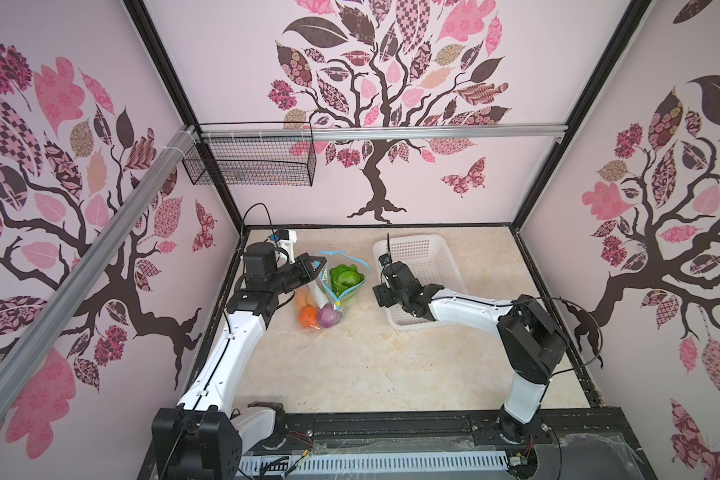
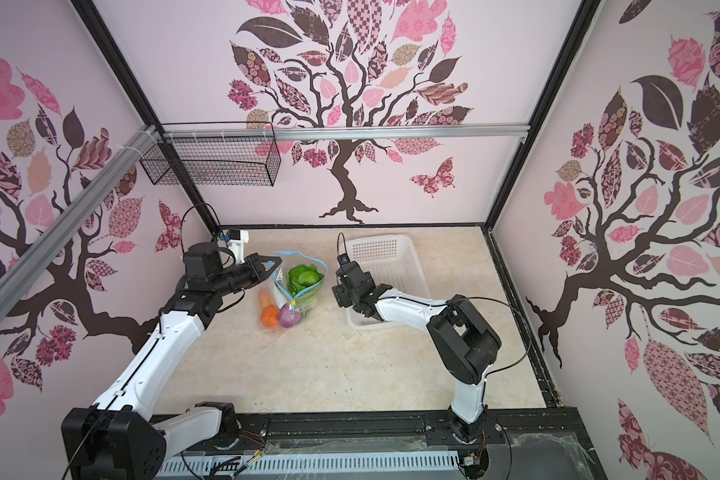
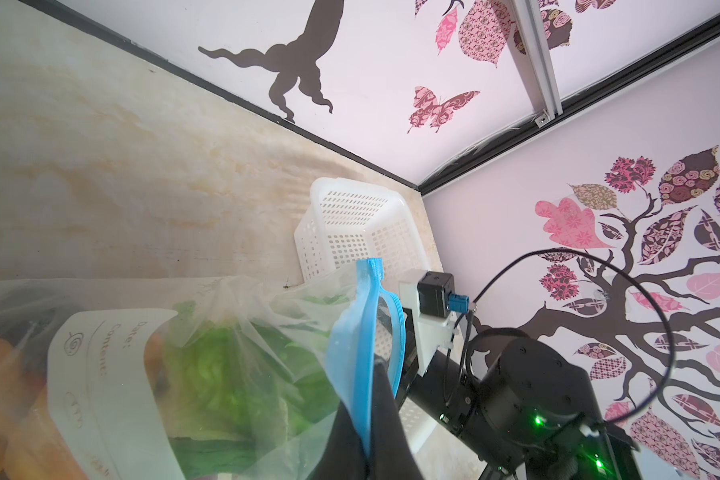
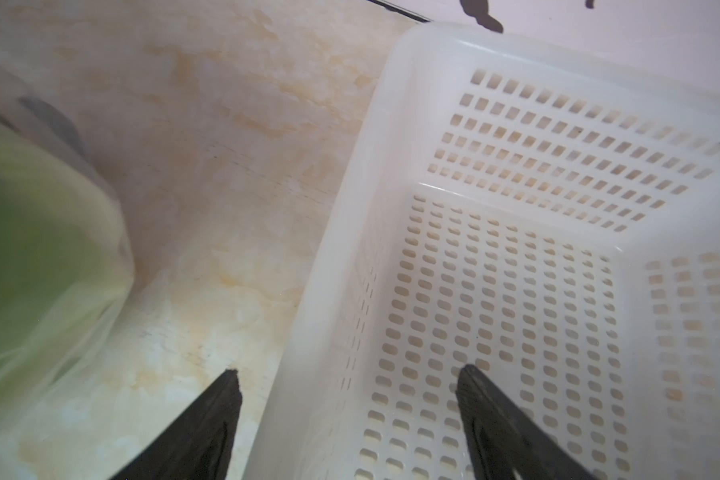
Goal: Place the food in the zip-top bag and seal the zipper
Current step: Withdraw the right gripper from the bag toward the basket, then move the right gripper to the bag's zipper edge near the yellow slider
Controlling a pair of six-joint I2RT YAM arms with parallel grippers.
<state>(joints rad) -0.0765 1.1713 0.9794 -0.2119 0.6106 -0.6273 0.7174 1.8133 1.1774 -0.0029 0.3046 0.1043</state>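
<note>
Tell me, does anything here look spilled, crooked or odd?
Nothing is spilled. The one oddity is that the zipper of the zip-top bag gapes in a wide loop around the green cabbage. Its yellow slider sits at the near end, while the left tool pinches the strip near its other end.

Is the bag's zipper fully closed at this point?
No: in a top view the blue zipper stands open in a wide loop around the cabbage.

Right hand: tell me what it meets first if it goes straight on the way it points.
Probably the white basket: in the wrist view its side wall lies between the fingers of the open right hand, one toward the table, one toward the inside. Depth is unclear.
</note>
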